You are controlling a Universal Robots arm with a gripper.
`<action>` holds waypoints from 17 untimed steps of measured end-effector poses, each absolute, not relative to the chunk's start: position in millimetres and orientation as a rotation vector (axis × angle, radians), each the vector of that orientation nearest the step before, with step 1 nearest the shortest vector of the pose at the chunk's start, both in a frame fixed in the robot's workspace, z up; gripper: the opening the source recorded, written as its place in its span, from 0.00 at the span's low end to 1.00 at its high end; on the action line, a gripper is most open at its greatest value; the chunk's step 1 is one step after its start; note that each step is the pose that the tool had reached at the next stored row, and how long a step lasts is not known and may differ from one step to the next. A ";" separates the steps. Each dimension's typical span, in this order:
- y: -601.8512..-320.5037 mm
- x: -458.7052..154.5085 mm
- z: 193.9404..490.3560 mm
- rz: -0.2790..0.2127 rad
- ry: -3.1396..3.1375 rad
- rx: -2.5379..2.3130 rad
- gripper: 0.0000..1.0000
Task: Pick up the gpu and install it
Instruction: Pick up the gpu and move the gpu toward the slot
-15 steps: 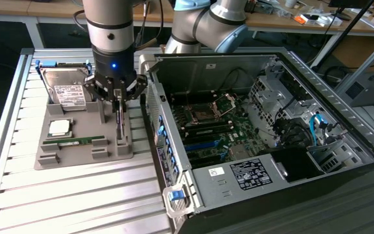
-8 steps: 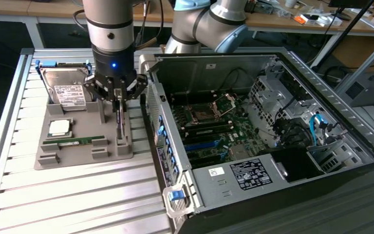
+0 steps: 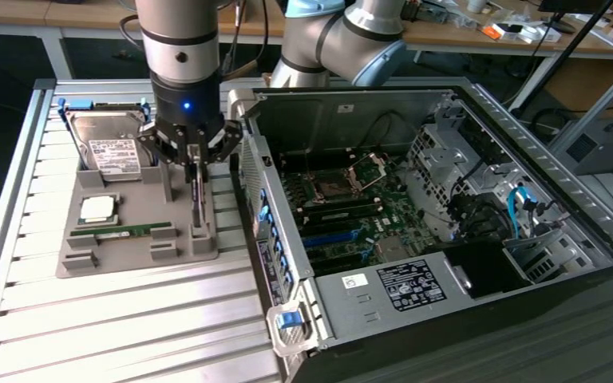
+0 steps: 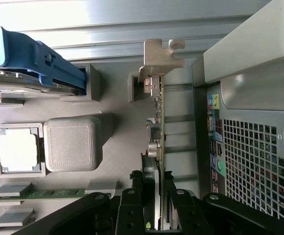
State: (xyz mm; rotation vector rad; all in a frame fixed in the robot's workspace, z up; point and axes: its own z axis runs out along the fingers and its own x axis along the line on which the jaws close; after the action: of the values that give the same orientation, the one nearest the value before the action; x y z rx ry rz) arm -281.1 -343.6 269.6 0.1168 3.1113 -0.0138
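Standing on edge in a slot of the grey holder [image 3: 136,257], the gpu [image 3: 198,203] sits along the holder's edge nearest the computer case [image 3: 392,104]. The hand [image 3: 192,159] comes straight down over it, narrowed onto the card with one finger on each face, so the gpu is gripped while its lower edge is in the slot.

In the wrist view the gpu [image 4: 159,122] shows edge-on between the black fingers [image 4: 132,205], and its silver end bracket [image 4: 159,56] lies at the far end from the hand [image 4: 157,188].

Other slots of the holder carry a hard drive [image 3: 109,148], a processor chip [image 3: 98,209] and a narrow green memory stick [image 3: 125,231].

The holder lies on the slatted metal table [image 3: 125,327], toward the edge at the exterior view's left. The case lies open on its side just beside it, with the motherboard [image 3: 360,207] exposed.
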 end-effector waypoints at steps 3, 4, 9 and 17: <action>-343.6 -281.1 270.7 -0.014 3.111 0.117 0.27; -343.6 -281.1 271.2 -0.014 3.111 0.117 0.27; -343.6 -281.1 272.7 -0.014 3.111 0.117 0.27; -343.6 -281.1 275.3 -0.014 3.111 0.117 0.27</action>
State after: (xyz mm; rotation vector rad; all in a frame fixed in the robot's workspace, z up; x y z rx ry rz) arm -281.1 -343.6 275.3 0.1169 3.1113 -0.0137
